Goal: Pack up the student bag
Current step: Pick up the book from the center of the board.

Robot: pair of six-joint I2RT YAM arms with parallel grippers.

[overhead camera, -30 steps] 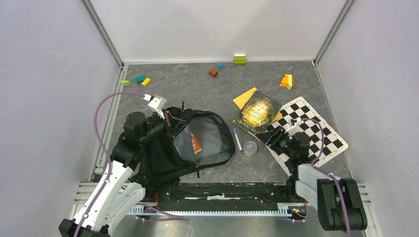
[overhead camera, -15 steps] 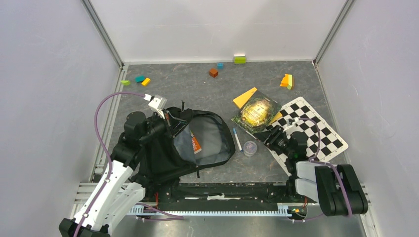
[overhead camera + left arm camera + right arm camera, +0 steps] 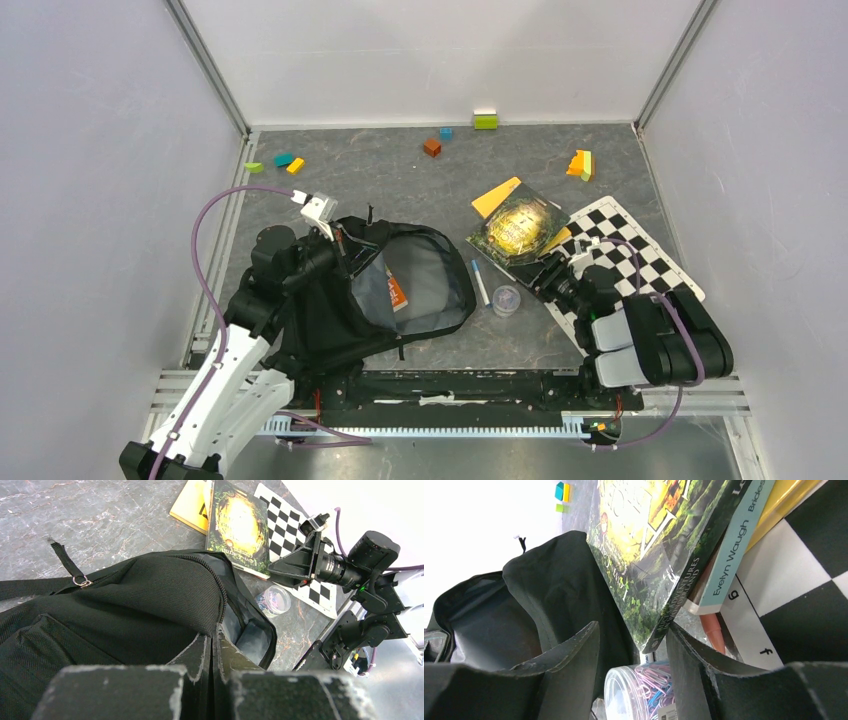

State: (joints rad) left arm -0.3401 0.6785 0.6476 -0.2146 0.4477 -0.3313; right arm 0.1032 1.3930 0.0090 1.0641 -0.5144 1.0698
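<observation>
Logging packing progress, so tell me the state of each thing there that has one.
student bag: open, grey lining showing
left gripper: shut on the student bag's rim
green book: closed, cover up
right gripper: open, book's corner between its fingers
checkered board: unfolded, flat
paper-clip jar: upright, clips inside

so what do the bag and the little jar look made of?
The bag looks like matte black woven fabric, with a coarse ribbed weave showing. Its lining is smoother and grey, possibly nylon. The jar is probably clear glossy plastic, since coloured paper clips show through its wall.
</observation>
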